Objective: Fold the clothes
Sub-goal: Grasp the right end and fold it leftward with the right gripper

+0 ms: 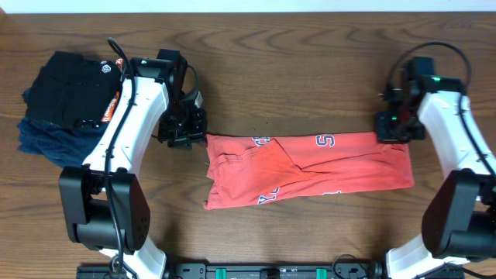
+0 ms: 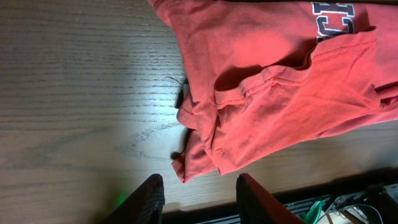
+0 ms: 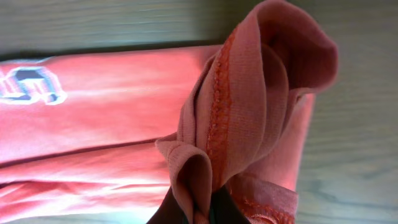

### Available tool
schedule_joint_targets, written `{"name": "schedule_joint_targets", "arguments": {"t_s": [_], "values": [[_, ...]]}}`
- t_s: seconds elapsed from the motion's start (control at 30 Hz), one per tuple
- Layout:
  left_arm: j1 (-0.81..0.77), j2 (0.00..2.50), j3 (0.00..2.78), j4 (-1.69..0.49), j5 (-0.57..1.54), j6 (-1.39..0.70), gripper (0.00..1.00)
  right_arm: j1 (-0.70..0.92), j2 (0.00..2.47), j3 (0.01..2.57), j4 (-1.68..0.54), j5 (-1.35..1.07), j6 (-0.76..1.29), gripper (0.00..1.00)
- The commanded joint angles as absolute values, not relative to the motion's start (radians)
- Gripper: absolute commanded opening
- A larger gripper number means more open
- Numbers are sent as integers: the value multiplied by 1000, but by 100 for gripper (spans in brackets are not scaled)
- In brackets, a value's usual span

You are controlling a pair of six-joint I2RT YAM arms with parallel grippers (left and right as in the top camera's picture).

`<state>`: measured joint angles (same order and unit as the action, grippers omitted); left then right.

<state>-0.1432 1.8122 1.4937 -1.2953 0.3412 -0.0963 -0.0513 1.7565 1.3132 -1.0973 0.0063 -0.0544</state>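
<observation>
Coral T-shirt [image 1: 310, 170], likely light and limp, lies in a folded strip on the tabletop [image 1: 294, 70]; right end effector [image 3: 198, 210] pinches its bunched hem, a sound hold; left end effector [image 2: 199, 194] hangs half-open, empty, just beside the other end.

**Folded pile at the desk's far left**

A black folded garment [image 1: 71, 87] lies on a navy-blue folded garment [image 1: 40, 139], whose edge shows beneath it. Both rest on the brown wood-grain desk [image 1: 310, 46], to the left of the left end effector [image 1: 183, 130] and apart from it.
</observation>
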Motion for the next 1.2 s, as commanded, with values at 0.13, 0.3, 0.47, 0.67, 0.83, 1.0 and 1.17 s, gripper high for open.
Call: {"name": "schedule_joint_targets", "arguments": {"t_s": [0.13, 0.3, 0.47, 0.67, 0.83, 1.0, 1.17], "values": [[-142, 1816, 1489, -1295, 348, -87, 40, 120, 1747, 1327, -1111, -9, 0, 6], [-142, 1816, 1489, -1296, 348, -87, 40, 195, 1747, 1327, -1112, -8, -1, 13], [-142, 1816, 1489, -1296, 347, -87, 40, 236, 1747, 1327, -1116, -10, 0, 18], [-142, 1816, 1489, -1296, 347, -87, 40, 268, 1747, 1327, -1132, -111, -45, 35], [-142, 1816, 1489, -1295, 347, -86, 40, 274, 1747, 1327, -1141, -106, -87, 46], [-142, 1816, 1489, -1291, 347, -86, 40, 273, 1747, 1327, -1154, 86, -30, 51], [-142, 1816, 1488, -1293, 348, -87, 56, 257, 1747, 1327, -1179, 243, 101, 51]]}}
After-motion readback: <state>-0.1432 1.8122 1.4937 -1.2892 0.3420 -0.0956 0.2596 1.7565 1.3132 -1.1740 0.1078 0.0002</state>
